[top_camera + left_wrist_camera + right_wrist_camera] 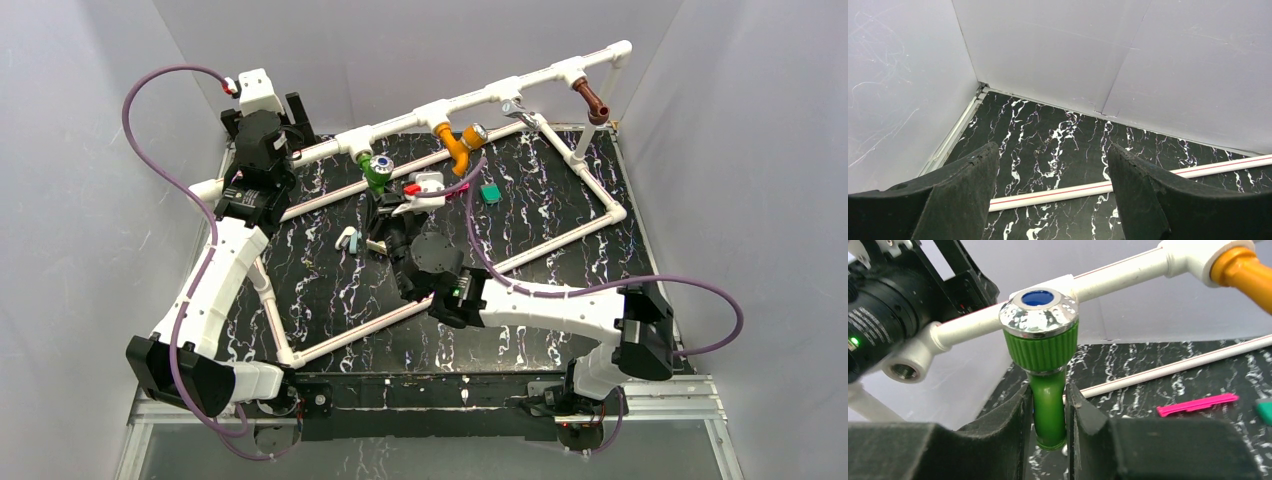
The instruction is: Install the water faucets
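Observation:
The green faucet (377, 170) hangs from the white pipe rail (400, 127). In the right wrist view its chrome knob with a blue cap sits on top of the green faucet (1041, 342). My right gripper (1048, 412) is shut on its green spout, one finger on each side; from above the right gripper (386, 200) sits just in front of that faucet. The orange faucet (457, 143) and the brown faucet (592, 102) hang further right along the rail; the orange faucet (1243, 272) also shows in the right wrist view. My left gripper (1053, 167) is open and empty over the back left corner.
A white pipe frame (600, 190) lies on the black marbled board. A pink strip (1198, 404) and a small green block (491, 193) lie right of my right gripper. An open pipe fitting (904, 371) ends the rail at the left. A thin white pipe (1058, 195) runs under my left gripper.

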